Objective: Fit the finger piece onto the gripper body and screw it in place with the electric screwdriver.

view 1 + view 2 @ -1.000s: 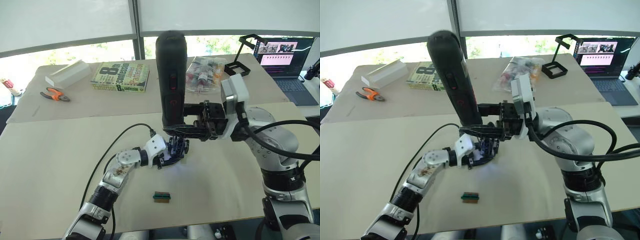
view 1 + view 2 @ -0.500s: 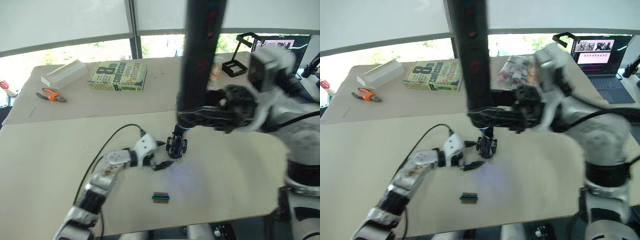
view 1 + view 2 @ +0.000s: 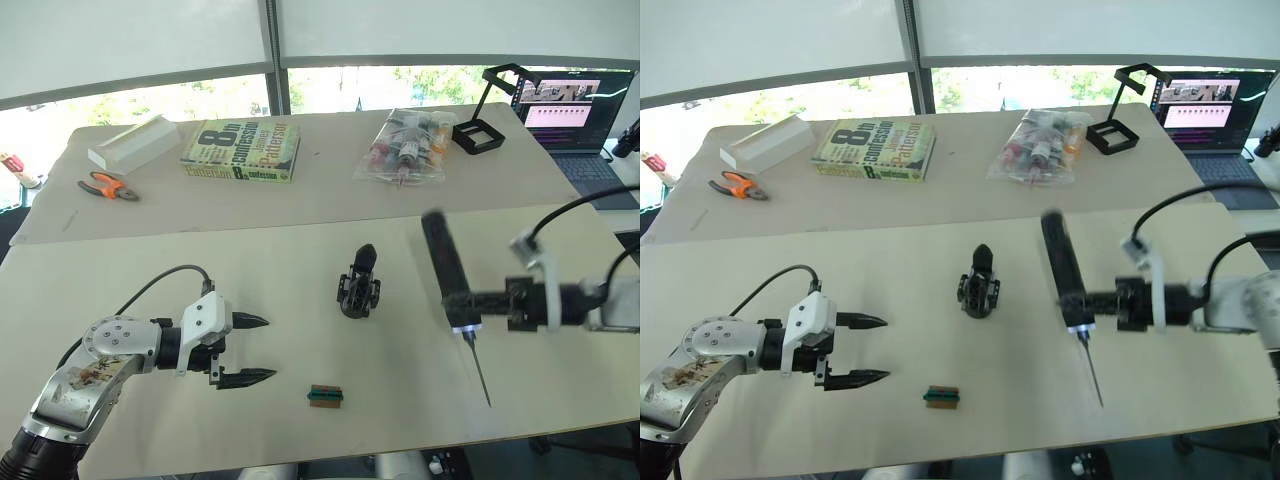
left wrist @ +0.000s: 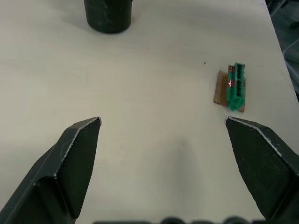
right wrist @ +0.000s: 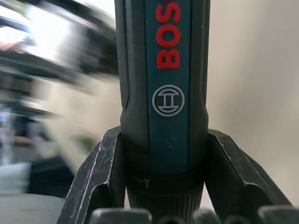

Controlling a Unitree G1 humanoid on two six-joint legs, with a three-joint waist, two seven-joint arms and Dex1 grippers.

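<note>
The gripper body [image 3: 357, 294] stands alone mid-table, with the pointed black finger piece [image 3: 365, 258] upright on top of it. Its round base also shows in the left wrist view [image 4: 107, 14]. To its left, well apart from it, my left gripper [image 3: 270, 348] is open and holds nothing; its fingers [image 4: 79, 140] spread wide over bare table. To the right of the body, my right gripper [image 3: 478, 303] is shut on the electric screwdriver [image 3: 443, 265], [image 5: 168, 84]. The tool lies low over the table, its thin bit [image 3: 479, 372] pointing toward the front edge.
A small green-brown block [image 3: 324, 396], [image 4: 232, 87] lies near the front edge, just right of my left gripper. At the back are orange pliers [image 3: 108, 187], a white box [image 3: 133, 145], a book [image 3: 242, 150], a bag of bottles [image 3: 405, 145], a black stand [image 3: 490, 110] and a laptop [image 3: 585, 120].
My right arm swung the screwdriver from upright over the gripper body down and out to the right. My left gripper let go of the body and drew back to the left, open.
</note>
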